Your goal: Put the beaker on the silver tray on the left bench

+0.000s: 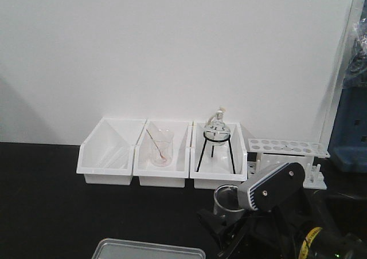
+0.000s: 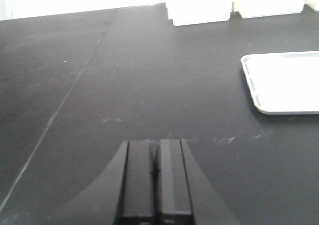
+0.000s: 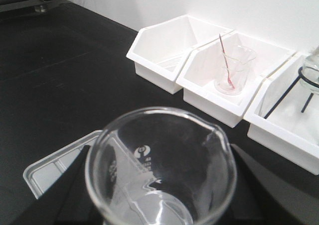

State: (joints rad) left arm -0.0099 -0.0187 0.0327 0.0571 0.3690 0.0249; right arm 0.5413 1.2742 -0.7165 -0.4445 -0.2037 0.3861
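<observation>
Right gripper (image 3: 159, 205) is clamping the clear, round-rimmed glass beaker (image 3: 159, 155) over the matte black counter (image 3: 60, 75); left gripper (image 2: 155, 177) is resting closed.

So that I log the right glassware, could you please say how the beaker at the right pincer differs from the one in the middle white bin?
The beaker is empty; the bin beaker holds a thin reddish rod. The beaker sits gripped in the right pincer near the silver tray; the bin beaker stands in the middle white bin. Both are clear, upright glass with a pouring lip.
</observation>
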